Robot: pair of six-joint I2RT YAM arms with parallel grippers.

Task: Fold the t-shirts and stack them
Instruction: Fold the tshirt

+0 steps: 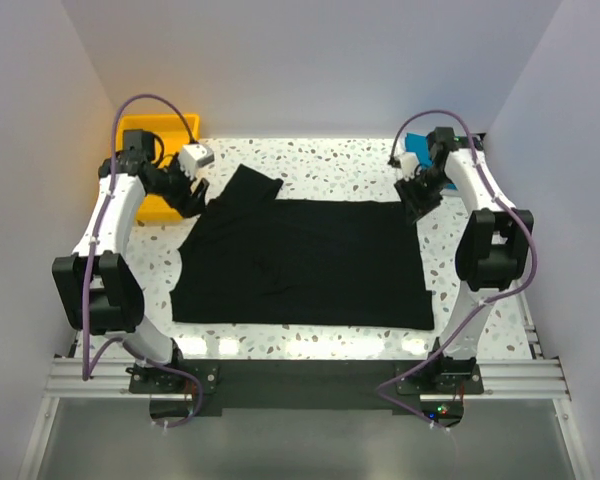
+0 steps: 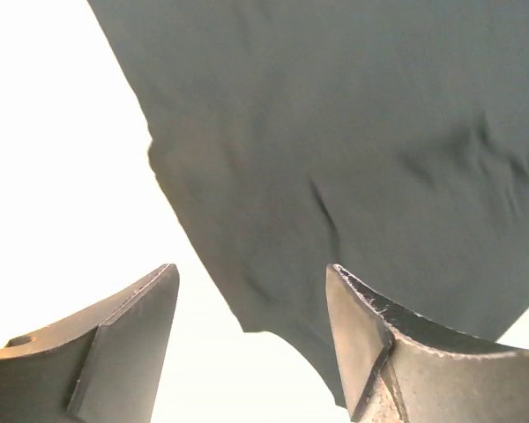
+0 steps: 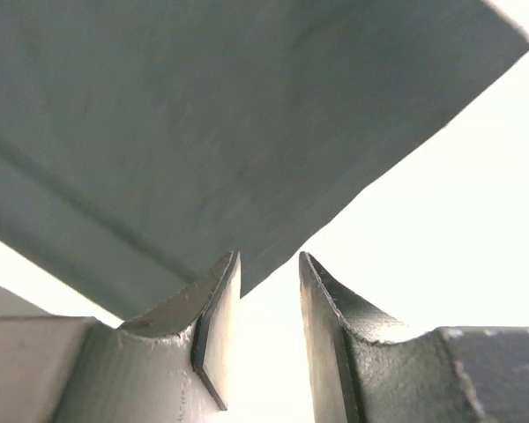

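**Opening of the second fold.** One black t-shirt lies flat on the speckled tabletop. Its nearest corner is just beside the yellow bin, and the rest runs away from the bin toward the right arm.

**Orientation.** The long axis appears to run straight away from the bin, across the tabletop from arm to arm. One sleeve juts out at the end by the bin. The end farthest from the bin is a straight edge with a stitched hem. The shirt is therefore judged to point its shoulders at the bin and its hem away from it. The collar cannot be made out.

**Claws.**
- The left claw hangs over the shirt corner closest to the bin. It is released, with its fingers wide apart, and the cloth edge lies in the gap beneath them without being pinched.
- The right claw sits at the hem corner on the bin's side of the tabletop, at the far end of the shirt from the bin. Its fingers are only narrowly parted and hold nothing; the hem corner lies just beyond their tips.

**Step and next move.** The shirt is laid out and the first fold has been made. Both claws are placed to grasp the edge that lies level with the bin. The next move calls for each claw to come down and clench on its own corner. The two would then lift together and carry that edge across the shirt, away from the bin's side, keeping the cloth taut between them.
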